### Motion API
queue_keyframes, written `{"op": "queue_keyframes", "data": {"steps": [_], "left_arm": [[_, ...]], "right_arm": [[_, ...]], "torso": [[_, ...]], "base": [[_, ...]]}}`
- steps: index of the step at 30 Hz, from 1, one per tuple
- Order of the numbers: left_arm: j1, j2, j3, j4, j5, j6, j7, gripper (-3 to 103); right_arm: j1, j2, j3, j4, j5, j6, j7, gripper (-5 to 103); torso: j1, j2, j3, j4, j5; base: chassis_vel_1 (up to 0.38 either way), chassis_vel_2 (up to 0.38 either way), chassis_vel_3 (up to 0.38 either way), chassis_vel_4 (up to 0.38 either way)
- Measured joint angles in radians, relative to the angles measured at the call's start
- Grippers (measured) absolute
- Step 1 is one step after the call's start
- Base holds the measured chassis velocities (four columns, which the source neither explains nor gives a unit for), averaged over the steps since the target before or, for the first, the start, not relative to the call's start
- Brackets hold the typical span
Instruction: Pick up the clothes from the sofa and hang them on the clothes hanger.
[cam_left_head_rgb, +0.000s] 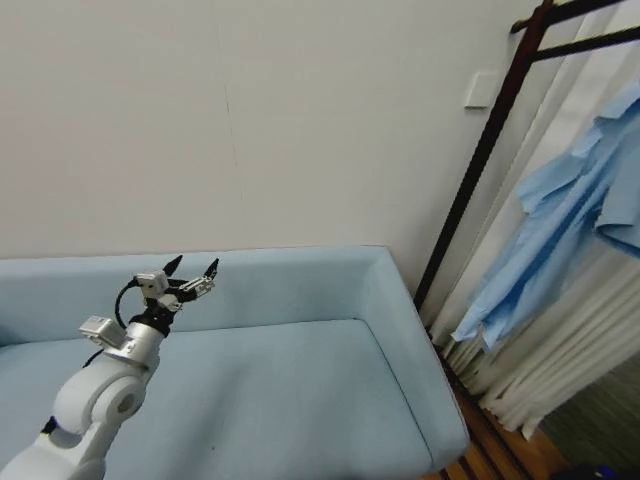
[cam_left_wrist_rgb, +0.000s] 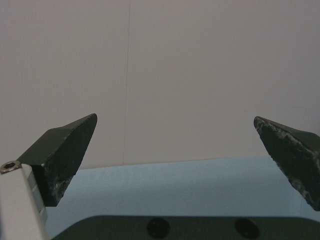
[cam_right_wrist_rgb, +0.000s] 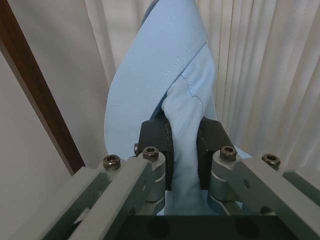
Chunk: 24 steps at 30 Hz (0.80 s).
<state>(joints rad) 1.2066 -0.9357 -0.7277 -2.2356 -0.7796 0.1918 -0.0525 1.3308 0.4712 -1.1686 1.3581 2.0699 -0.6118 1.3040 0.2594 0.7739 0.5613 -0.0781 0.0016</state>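
A light blue shirt (cam_left_head_rgb: 572, 215) hangs at the right beside the dark brown clothes rack (cam_left_head_rgb: 478, 165). In the right wrist view, my right gripper (cam_right_wrist_rgb: 184, 150) is shut on a fold of that shirt (cam_right_wrist_rgb: 160, 75), with the rack's pole (cam_right_wrist_rgb: 35, 95) close by. Over the back of the pale blue sofa (cam_left_head_rgb: 300, 390), my left gripper (cam_left_head_rgb: 190, 270) is raised and open, holding nothing. The left wrist view shows its dark fingertips (cam_left_wrist_rgb: 65, 155) spread wide, facing the wall above the sofa back (cam_left_wrist_rgb: 190, 185).
White curtains (cam_left_head_rgb: 560, 350) hang behind the shirt and the rack. A plain white wall with a small wall plate (cam_left_head_rgb: 480, 90) runs behind the sofa. Wooden flooring (cam_left_head_rgb: 490, 440) lies beside the sofa's right arm.
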Motion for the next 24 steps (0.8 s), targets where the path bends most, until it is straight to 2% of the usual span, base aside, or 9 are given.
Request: {"op": "queue_keyframes", "data": {"steps": [5, 9, 10, 11, 15, 17, 21, 23, 24], "left_arm": [[0.0, -0.002, 0.0, 0.001, 0.001, 0.001, 0.0, 100], [0.002, -0.002, -0.001, 0.004, 0.001, 0.001, 0.0, 100], [0.002, -0.002, -0.001, 0.004, 0.001, 0.001, 0.0, 100], [0.002, -0.002, -0.001, 0.004, 0.001, 0.001, 0.0, 100], [0.006, 0.0, -0.003, 0.001, 0.001, 0.001, 0.01, 100], [0.008, 0.001, -0.004, -0.001, 0.001, 0.001, 0.013, 100], [0.01, 0.0, -0.003, -0.006, 0.002, 0.002, 0.014, 100], [0.011, -0.001, -0.003, -0.006, 0.003, 0.002, 0.014, 100], [0.012, -0.002, -0.003, -0.006, 0.003, 0.002, 0.014, 100]], "right_arm": [[-0.01, -0.005, 0.003, 0.001, -0.036, -0.002, -0.022, 6], [-0.02, -0.021, 0.011, 0.015, -0.064, -0.003, -0.053, 16], [-0.028, -0.024, 0.013, 0.019, -0.083, -0.001, -0.058, 21], [-0.028, -0.024, 0.013, 0.019, -0.083, -0.001, -0.058, 21], [-0.073, -0.047, 0.059, 0.05, -0.104, 0.003, -0.064, 43], [-0.081, -0.05, 0.069, 0.056, -0.104, 0.003, -0.063, 43], [-0.086, -0.055, 0.089, 0.076, -0.105, -0.007, -0.069, 65], [-0.084, -0.057, 0.091, 0.08, -0.107, -0.012, -0.074, 65], [-0.083, -0.058, 0.091, 0.082, -0.107, -0.015, -0.076, 71]], "torso": [[0.0, 0.0, 0.0, 0.0005, -0.0002], [0.0, 0.0, 0.0, -0.0001, -0.0002], [0.0, 0.0, 0.0, -0.0001, -0.0002], [0.0, 0.0, 0.0, -0.0001, -0.0002], [0.0, 0.0, 0.0, 0.0002, -0.0001], [0.0, 0.0, 0.0, 0.0003, 0.0], [0.0, 0.0, 0.0, 0.0002, -0.0002], [0.0, 0.0, 0.0, 0.0003, -0.0002], [0.0, 0.0, 0.0, 0.0003, -0.0002]], "base": [[0.0, 0.0, 0.0, 0.0], [0.0, 0.0, 0.0, 0.0], [0.0, 0.0, 0.0, 0.0], [0.0, 0.0, 0.0, 0.0], [0.0, 0.0, 0.0, 0.0], [0.0, 0.0, 0.0, 0.0], [0.0, 0.0, 0.0, 0.0], [0.0, 0.0, 0.0, 0.0], [0.0, 0.0, 0.0, 0.0]]}}
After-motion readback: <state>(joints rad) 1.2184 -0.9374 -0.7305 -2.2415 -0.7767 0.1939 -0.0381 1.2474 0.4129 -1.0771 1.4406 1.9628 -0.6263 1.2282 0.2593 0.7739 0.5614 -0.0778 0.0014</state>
